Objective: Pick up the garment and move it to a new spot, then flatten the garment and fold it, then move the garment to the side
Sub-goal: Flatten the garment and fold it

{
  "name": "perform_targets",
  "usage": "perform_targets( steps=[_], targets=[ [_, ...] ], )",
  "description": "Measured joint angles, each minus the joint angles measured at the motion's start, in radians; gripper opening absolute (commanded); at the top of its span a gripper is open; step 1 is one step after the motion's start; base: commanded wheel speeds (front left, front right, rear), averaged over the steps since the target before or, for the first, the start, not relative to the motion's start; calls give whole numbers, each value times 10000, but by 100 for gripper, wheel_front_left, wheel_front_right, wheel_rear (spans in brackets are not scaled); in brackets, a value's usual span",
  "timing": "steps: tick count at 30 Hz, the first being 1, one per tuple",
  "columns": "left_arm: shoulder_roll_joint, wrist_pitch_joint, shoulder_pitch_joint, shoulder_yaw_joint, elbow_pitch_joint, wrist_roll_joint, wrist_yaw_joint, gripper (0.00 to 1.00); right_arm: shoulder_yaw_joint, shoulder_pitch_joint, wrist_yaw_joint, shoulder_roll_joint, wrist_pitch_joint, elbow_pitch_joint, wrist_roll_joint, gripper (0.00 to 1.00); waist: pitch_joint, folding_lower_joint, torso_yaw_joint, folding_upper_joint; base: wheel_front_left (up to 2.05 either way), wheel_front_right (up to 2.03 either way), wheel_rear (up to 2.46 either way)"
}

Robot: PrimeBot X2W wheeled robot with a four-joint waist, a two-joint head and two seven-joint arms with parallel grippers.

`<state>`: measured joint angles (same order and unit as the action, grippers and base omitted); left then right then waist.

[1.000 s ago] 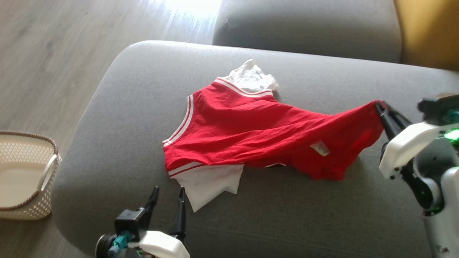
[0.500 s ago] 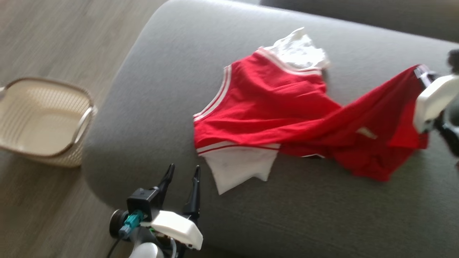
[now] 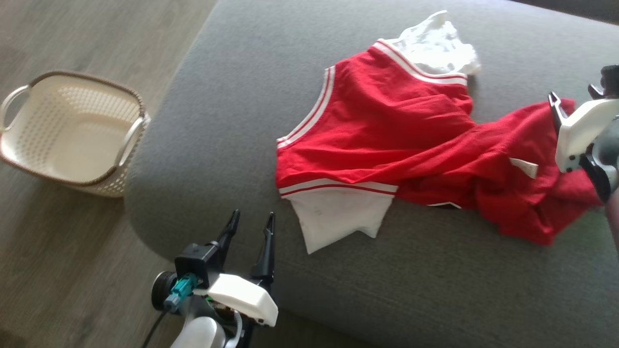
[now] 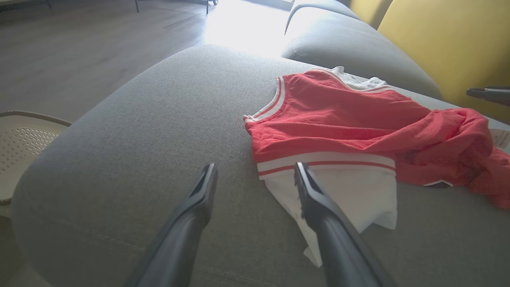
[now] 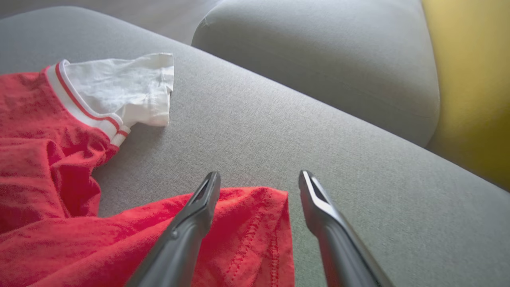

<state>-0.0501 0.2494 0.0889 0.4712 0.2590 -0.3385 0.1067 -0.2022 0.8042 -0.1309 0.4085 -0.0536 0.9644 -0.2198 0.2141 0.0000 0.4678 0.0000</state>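
Grey sofa cushion (image 3: pixel 217 121), red-and-white T-shirt (image 3: pixel 387 140) lying lengthwise across its middle. My right gripper (image 5: pixel 259 177) hovers wide and empty over the red hem (image 5: pixel 255 235). The left gripper (image 4: pixel 255 169), spread and empty, faces the white sleeve (image 4: pixel 350 199).

Matt cloth garment (image 3: pixel 387 140) on rough-woven grey sofa cushion (image 3: pixel 232 121), plastic basket (image 3: pixel 34 135)

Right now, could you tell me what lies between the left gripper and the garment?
Just bare grey cushion: in the head view the open left gripper sits apart from the garment and its white sleeve, with plain sofa fabric between.
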Motion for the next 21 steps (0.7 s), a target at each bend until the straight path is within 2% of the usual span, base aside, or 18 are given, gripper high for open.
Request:
perform_targets(
  steps=[5, 9, 16, 21],
  targets=[
    [6, 0, -2, -301, 6, 75, -2, 100, 180, 37, 0, -447, 1133, 81, -376, 100, -268, 0, -468, 0, 0, 0, 0],
    [8, 0, -12, -673, 8, 253, -13, 100, 606, -249, 0, -926, 1848, -324, -920, 100, -567, 0, -982, 0, 0, 0, 0],
    [8, 0, -87, -1175, 12, 403, -102, 100, 715, -1797, 0, -1578, 2336, -1544, -1143, 100, -1031, 0, -1887, 0, 0, 0, 0],
    [10, 0, -294, -1321, 38, 533, -203, 100, 1375, -3202, 0, -2132, 2591, -2980, -961, 100, -1417, 0, -2559, 0, 0, 0, 0]
  ],
)
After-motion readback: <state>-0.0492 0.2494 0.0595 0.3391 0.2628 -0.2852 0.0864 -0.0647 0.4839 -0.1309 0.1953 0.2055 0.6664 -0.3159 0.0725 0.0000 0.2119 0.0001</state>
